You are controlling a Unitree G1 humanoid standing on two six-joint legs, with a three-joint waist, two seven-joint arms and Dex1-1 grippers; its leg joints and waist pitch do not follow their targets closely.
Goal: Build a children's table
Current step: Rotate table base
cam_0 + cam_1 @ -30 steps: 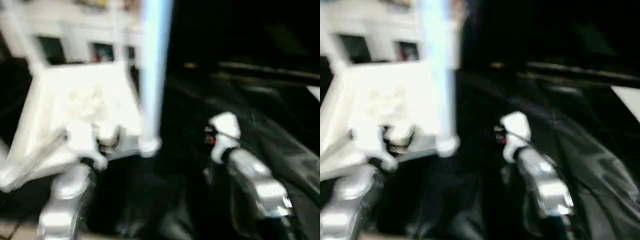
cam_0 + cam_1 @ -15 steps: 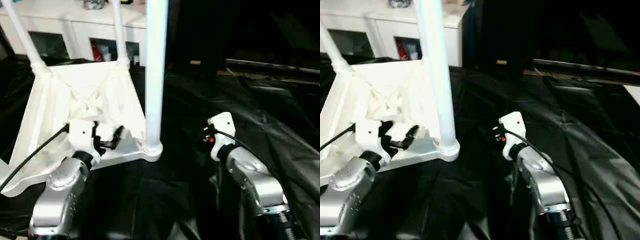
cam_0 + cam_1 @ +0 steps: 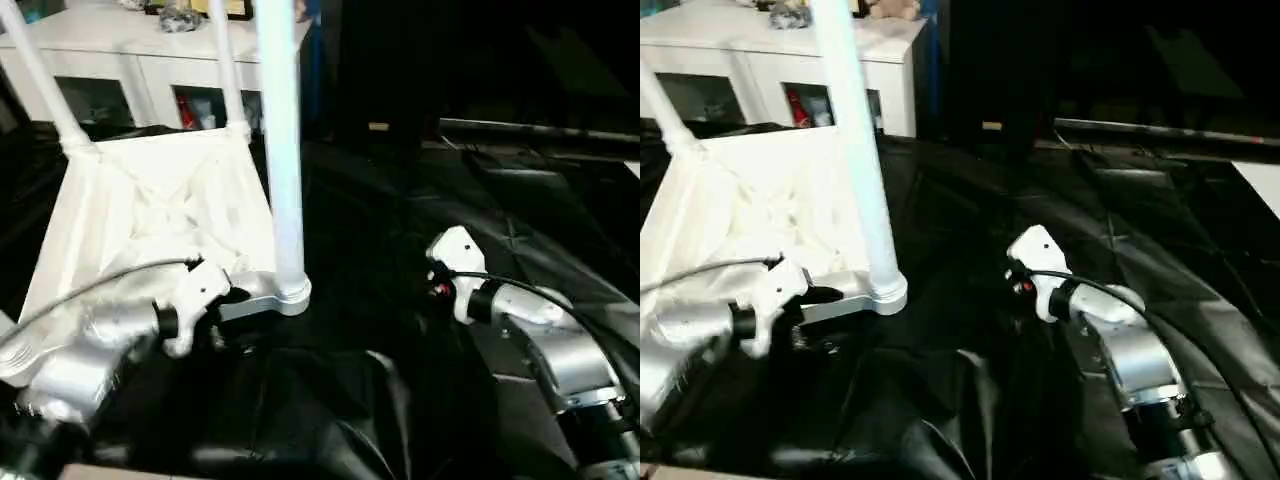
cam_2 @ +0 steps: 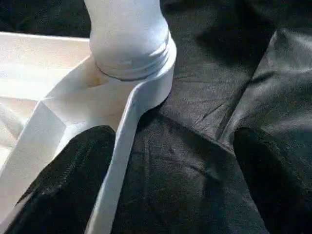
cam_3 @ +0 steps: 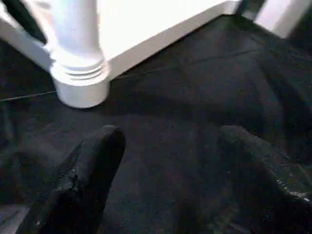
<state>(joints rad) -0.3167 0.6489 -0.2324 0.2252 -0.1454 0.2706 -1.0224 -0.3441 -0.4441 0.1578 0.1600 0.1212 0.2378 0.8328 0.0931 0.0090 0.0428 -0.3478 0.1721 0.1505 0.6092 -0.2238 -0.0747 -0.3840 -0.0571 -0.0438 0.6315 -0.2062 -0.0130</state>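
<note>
We've got the table (image 3: 150,200) flipped upside down on the black cloth (image 3: 380,330), legs up. Left claw (image 4: 170,180) spread wide, straddling its near corner rim; right claw (image 5: 165,165) spread, holding nothing.

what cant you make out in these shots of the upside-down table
- Fourth leg socket: the near-left corner of the children's table lies right at the left edge of the left eye view.
- Leg tops: the near leg and the two far legs are cut off by the picture's top edge.
- Cabinet contents: too small to tell.
</note>
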